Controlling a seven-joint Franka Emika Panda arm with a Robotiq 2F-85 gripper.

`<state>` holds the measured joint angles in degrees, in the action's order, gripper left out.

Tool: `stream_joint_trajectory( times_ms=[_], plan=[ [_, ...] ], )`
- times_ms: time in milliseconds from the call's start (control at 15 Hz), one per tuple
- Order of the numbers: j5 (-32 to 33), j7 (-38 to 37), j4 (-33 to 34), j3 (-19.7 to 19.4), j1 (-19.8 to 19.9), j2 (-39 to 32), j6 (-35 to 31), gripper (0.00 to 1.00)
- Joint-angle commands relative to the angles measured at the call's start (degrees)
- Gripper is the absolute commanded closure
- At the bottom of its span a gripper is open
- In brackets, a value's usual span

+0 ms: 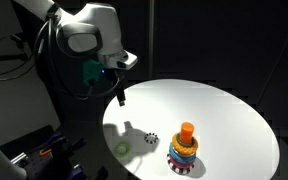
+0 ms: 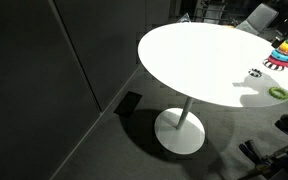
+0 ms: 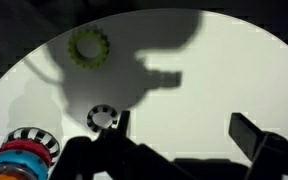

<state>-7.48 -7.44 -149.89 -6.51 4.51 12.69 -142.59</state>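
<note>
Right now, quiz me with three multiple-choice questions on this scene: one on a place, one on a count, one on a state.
1. Where does the green ring lie on the table, relative to the stacker?
A stacked on it
B apart from it
C leaning on it

2. How many loose rings lie on the table?
A one
B two
C four

3. The tool is:
A open, empty
B shut on a ring
C shut on the stacker

1 B: bare table shows all round it.
2 B: the green ring and a small black-and-white ring.
3 A: the fingers stand wide apart with nothing between.
</note>
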Motion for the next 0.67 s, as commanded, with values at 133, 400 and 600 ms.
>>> stream_joint_trajectory(
  times_ms=[133,400,600],
  plan=[
    [0.18,-0.55,2.04,0.18,1.09,-0.38,1.39,0.0],
    [0.3,-1.3,5.73,-0.64,2.69,-1.03,2.41,0.0],
    [0.12,-1.37,9.51,-1.72,4.28,-2.57,4.07,0.0]
  ],
)
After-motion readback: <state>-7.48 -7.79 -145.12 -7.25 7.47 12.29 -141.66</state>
